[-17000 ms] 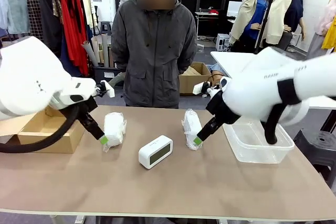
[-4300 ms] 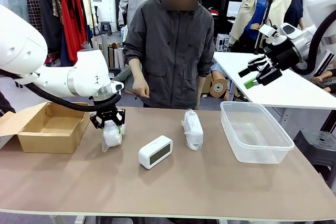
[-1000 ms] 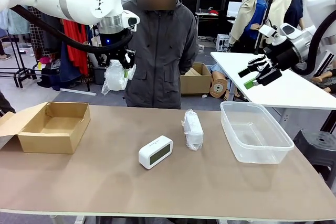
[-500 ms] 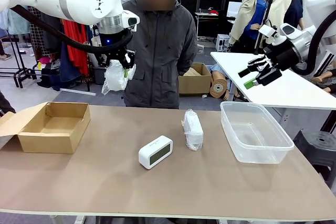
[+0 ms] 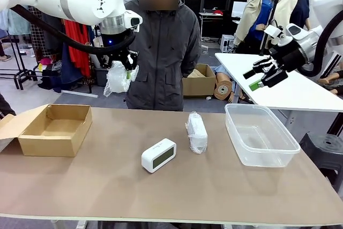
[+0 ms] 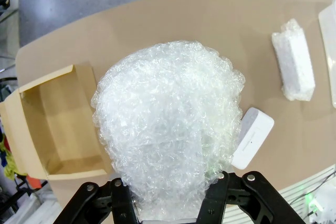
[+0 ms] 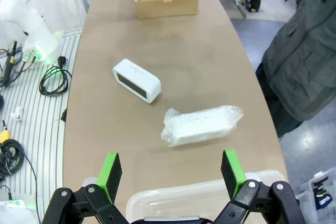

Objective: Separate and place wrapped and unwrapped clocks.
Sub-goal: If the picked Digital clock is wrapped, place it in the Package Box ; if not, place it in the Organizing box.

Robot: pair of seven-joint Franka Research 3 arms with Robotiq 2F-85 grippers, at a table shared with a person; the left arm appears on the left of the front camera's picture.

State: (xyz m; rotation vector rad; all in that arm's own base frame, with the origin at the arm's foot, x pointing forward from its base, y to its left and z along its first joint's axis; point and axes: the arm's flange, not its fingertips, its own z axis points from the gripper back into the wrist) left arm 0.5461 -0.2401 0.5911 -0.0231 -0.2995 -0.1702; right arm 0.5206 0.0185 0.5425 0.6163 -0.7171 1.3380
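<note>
Cardboard box (image 5: 51,146) sits open and empty at the desk's left end, same spot as before. Main change: a few seconds back the left end effector (image 5: 121,68) was down on the desk beside the box, closing on a wrapped bundle (image 5: 115,80). Now it is raised high over the far-left edge, pinching that bundle by its top so it hangs clear of everything. No motion over the last second, so this reads as a pause mid-carry. The first wrapped clock is picked but not yet placed. From the left wrist view the box lies below and to one side of the bundle, so it is probably the target, though I can't be sure. Bare clock (image 5: 158,155) is untouched mid-desk, screen facing near. The second wrapped bundle (image 5: 196,131) lies just right of it, apart from it, also unmoved. Clear tub (image 5: 265,159) is empty at the right end. Right end effector (image 5: 252,79) is parked high at far right, fingers spread, holding nothing, as before. Desk (image 5: 187,191) is a plain tan matte top. A person (image 5: 161,52) stands at the far side, with a clothes rack (image 5: 53,9) far left and a white table (image 5: 289,89) far right.
</note>
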